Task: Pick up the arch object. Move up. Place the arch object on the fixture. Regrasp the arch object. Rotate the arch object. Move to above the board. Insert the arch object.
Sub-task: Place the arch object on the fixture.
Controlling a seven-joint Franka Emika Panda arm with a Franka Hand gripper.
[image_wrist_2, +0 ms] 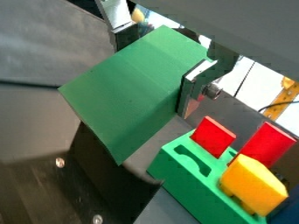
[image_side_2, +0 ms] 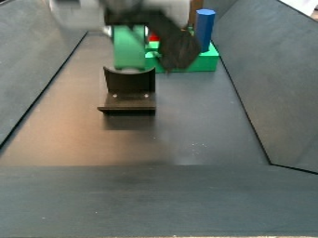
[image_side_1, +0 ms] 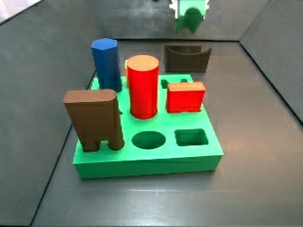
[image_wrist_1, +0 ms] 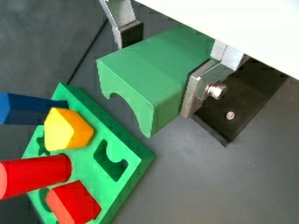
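Dull green and blocky, the arch object [image_wrist_1: 146,83] is sitting clamped between the flat silver fingers [image_wrist_1: 205,85] of the gripper [image_wrist_1: 163,61]; in both wrist views the plates are pressing on its two opposite faces, so the pincer is clenched on it. In a wrist view its two short legs and the curved notch between them are pointing toward the board [image_wrist_1: 117,179], a wide bright-green flat base block with cut-out holes. In the other wrist picture the arch object [image_wrist_2: 135,92] is showing a broad flat green face, with one silver finger [image_wrist_2: 198,87] against its edge.

The dark L-shaped fixture [image_side_2: 126,90] is standing on the dark floor, and in a side view the arch object [image_side_2: 128,48] is hanging just at the fixture's upright; whether it is touching the bracket I cannot tell, since the gripper [image_side_2: 130,19] above is blurred. In the opposite side view the arch object [image_side_1: 190,13] is appearing small at the far end, well behind the board [image_side_1: 148,151] and above the fixture [image_side_1: 187,58].

The board is carrying a tall red cylinder [image_side_1: 142,86], a blue hexagonal post [image_side_1: 105,62], a red cube [image_side_1: 183,96] and a larger brown arch-shaped block [image_side_1: 95,118]; a round hole and a square hole are lying open near its front edge. A yellow block [image_wrist_1: 66,128] is also standing on it in a wrist view.
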